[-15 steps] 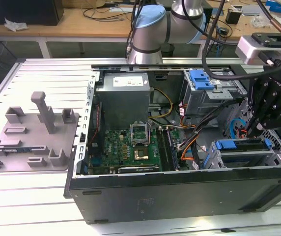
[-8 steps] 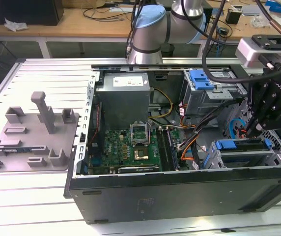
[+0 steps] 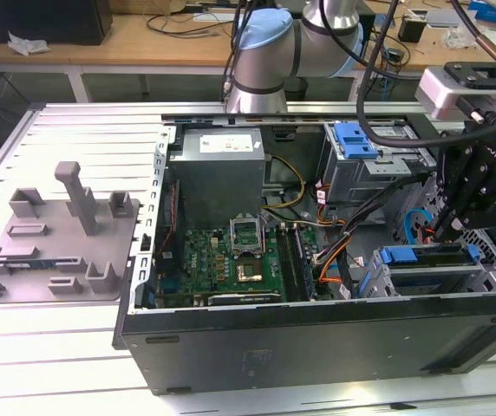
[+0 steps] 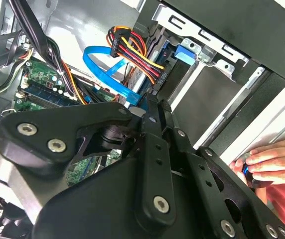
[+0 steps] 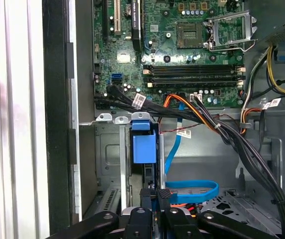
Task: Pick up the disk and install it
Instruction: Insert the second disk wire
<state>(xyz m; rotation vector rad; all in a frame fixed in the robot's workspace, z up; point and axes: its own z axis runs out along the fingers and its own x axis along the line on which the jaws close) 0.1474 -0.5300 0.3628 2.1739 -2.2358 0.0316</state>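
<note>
Gripper (image 3: 446, 227) | fingers together, pressing on the disk's edge, no grasp | disk (image 5: 144, 144) stands upright in drive bay (image 3: 456, 276), near right of computer case (image 3: 317, 334), blue carrier tab showing | progress: disk apparently nearly seated, 1 final push left

Exterior view overlooks the open computer case (image 3: 317, 338); both wrist views peer inside closely

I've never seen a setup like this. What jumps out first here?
An open computer case lies on the table, its green circuit board bare in the middle. A black gripper hangs over the drive bays at the exterior view's right, close above a blue-framed disk seated in a bay. In the second wrist view, a person's hand rests by the case's edge.
</note>
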